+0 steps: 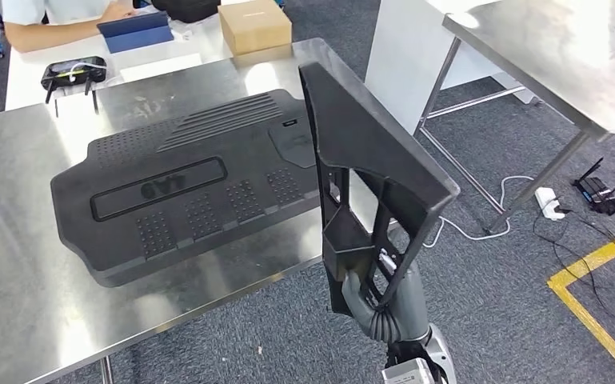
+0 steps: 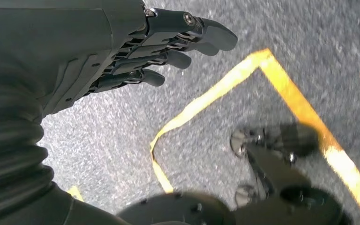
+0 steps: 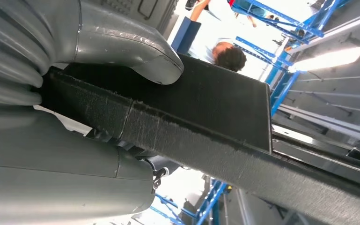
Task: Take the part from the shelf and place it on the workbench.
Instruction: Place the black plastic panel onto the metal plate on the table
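Just right of the counter (image 1: 16, 240), the right robot hand (image 1: 384, 308) clamps the part (image 1: 368, 152) upright (long axis vertical), counter lying leftward; left robot hand (image 2: 135, 51) hangs empty, fingers apart.

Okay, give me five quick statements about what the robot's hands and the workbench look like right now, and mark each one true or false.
1. The right hand holds a black part up on edge. True.
2. The held part already lies flat on the workbench. False: it is raised at the bench's edge, still in the hand.
3. A large flat black panel lies on the workbench. True.
4. The left hand grips a tool. False: it holds nothing, its fingers apart above grey floor with a yellow line.
5. A cardboard box sits on the black panel. False: it stands on the white table beyond the bench.
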You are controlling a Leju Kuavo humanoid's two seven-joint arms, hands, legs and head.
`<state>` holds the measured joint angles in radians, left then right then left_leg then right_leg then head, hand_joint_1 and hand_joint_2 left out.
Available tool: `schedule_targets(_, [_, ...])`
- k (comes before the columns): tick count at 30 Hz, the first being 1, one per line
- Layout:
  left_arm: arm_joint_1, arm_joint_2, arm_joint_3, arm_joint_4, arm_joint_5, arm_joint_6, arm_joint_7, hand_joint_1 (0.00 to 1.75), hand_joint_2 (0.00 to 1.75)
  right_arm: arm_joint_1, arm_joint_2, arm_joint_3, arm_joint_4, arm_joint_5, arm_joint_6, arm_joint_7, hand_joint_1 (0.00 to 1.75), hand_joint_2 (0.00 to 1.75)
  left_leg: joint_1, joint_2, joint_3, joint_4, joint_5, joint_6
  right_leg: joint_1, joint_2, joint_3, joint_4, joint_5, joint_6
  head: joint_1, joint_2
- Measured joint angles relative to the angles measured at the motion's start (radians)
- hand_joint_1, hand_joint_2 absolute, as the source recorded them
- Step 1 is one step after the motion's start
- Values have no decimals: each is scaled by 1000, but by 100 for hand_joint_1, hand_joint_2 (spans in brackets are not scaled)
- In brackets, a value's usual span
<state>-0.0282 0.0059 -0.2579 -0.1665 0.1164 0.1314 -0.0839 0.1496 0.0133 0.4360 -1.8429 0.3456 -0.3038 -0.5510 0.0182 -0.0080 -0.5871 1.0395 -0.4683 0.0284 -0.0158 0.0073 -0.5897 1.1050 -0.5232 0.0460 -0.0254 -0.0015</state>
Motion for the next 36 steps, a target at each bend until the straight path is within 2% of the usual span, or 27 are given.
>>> schedule_targets(2, [0,0,0,0,0,0,0,0,175,0,-2,0,0,2,-1,0,175,175,-2,0,3,0,-7,8,0,0,-91,145,-40,-2,3,0])
schedule_targets(3, [0,0,0,0,0,0,0,0,175,1,-3,0,0,3,-1,1,175,175,-2,-1,6,0,-10,10,0,0,-130,196,-47,0,3,0])
schedule_targets(4, [0,0,0,0,0,0,0,0,175,1,-4,0,0,4,-1,1,175,175,-3,-2,11,0,-15,11,0,0,-150,209,-36,6,3,0])
schedule_targets(5, [1,0,0,0,0,-1,0,0,175,1,-5,0,0,7,-2,2,175,175,-3,-4,18,0,-20,10,0,-1,-149,179,-9,14,3,0])
schedule_targets(6, [1,-1,0,0,0,-2,0,0,175,0,-6,0,0,11,-3,3,175,175,-3,-6,26,0,-26,8,0,-1,-127,114,30,22,3,0])
schedule_targets(7, [1,-2,0,0,0,-3,0,0,175,0,-6,0,0,17,-4,4,175,175,-4,-7,34,0,-33,5,1,-4,-99,37,68,25,4,0])
schedule_targets(8, [0,-2,0,0,0,-3,0,0,175,-1,-7,0,0,22,-6,5,175,175,-6,-9,39,0,-40,0,4,-5,-71,-26,95,22,4,0])
schedule_targets(9, [-1,-3,0,0,0,-3,0,0,175,-3,-8,0,0,26,-8,6,175,175,-9,-10,44,-1,-47,-6,7,-7,-52,-67,110,15,4,0])
schedule_targets(11, [-2,-3,0,0,0,-4,0,0,175,-5,-9,0,0,31,-12,8,175,175,-12,-11,50,-8,-55,-17,13,-7,-40,-84,109,-4,4,0])
schedule_targets(13, [-3,-2,0,0,0,-4,0,0,175,-5,-10,0,0,34,-13,8,175,175,-9,-7,55,-4,-64,-27,4,-6,-30,-92,106,-19,3,0])
schedule_targets(14, [-3,-2,0,-1,0,-4,0,0,175,-6,-10,0,0,35,-14,8,175,175,-8,-4,47,19,-77,-32,0,-6,-21,-97,103,-28,2,0])
schedule_targets(15, [-3,-2,0,-1,0,-4,0,0,175,-6,-10,1,-1,35,-14,8,175,175,-7,-2,28,64,-99,-36,-5,-6,-11,-101,100,-35,0,0])
schedule_targets(17, [-3,-2,0,-1,0,-4,0,0,175,-7,-10,1,0,36,-15,8,175,175,-5,0,-46,198,-151,-42,-2,-8,4,-101,90,-47,-2,0])
schedule_targets(18, [-2,-3,0,-1,0,-5,0,0,175,-7,-10,1,0,40,-16,8,175,175,-4,0,-83,253,-163,-45,-1,-8,10,-101,85,-49,-2,0])
schedule_targets(19, [-1,-2,0,-1,0,-5,0,0,175,-7,-10,2,0,46,-18,9,175,175,-4,0,-107,277,-155,-47,-1,-6,17,-101,80,-50,-2,0])
schedule_targets(20, [0,-2,0,-1,-1,-5,0,0,175,-9,-11,3,0,55,-22,12,175,175,-3,1,-112,260,-125,-47,-1,-4,25,-100,74,-48,-3,0])
schedule_targets(22, [1,-1,0,-1,-1,-6,0,0,175,-16,-12,6,0,76,-31,18,175,175,0,3,-73,137,-33,-47,-1,1,42,-100,60,-41,-3,0])
schedule_targets(23, [1,-1,0,0,-2,-8,0,0,175,-23,-13,8,1,85,-34,21,175,175,0,4,-47,73,-4,-45,2,2,47,-98,53,-36,-3,0])
schedule_targets(24, [0,-1,0,0,-2,-10,0,0,175,-32,-14,11,1,94,-35,24,175,175,0,4,-28,31,11,-41,5,3,49,-97,47,-30,-4,0])
schedule_targets(26, [-3,-2,0,0,-4,-13,0,0,175,-56,-16,17,4,117,-37,36,175,175,-6,2,-14,8,7,-29,10,4,51,-98,41,-19,-3,0])
schedule_targets(29, [-5,-7,0,-1,-9,-12,-1,0,175,-98,-20,34,11,175,-47,64,175,175,-4,1,-9,2,10,-9,6,2,43,-78,31,-7,-1,0])
schedule_targets(30, [-6,-8,0,-1,-12,-8,-1,0,175,-115,-22,41,15,203,-54,76,175,175,-1,2,-6,-1,10,-4,6,1,21,-39,16,-6,2,0])
schedule_targets(31, [-7,-8,-1,-1,-15,-2,-4,0,175,-133,-24,49,22,233,-63,90,175,175,-1,2,-5,-1,9,0,4,0,-15,22,-5,-7,5,0])
schedule_targets(33, [-10,-9,-2,-1,-24,10,-13,0,175,-170,-29,66,38,295,-79,120,175,175,-1,2,-4,-1,5,5,3,0,-101,162,-43,-7,7,0])
schedule_targets(34, [-10,-9,-4,-1,-28,14,-18,0,175,-185,-31,74,47,320,-83,134,175,175,-1,1,-3,-1,2,7,3,0,-131,198,-44,-3,7,0])
schedule_targets(35, [-10,-10,-5,-1,-31,17,-22,0,175,-199,-33,81,56,342,-86,146,175,175,-1,-1,0,-1,0,7,2,0,-140,194,-29,5,8,0])
schedule_targets(36, [-10,-10,-6,-1,-35,18,-25,0,175,-215,-35,89,63,365,-87,159,175,175,0,-2,4,-1,-3,6,2,-1,-129,147,2,13,8,0])
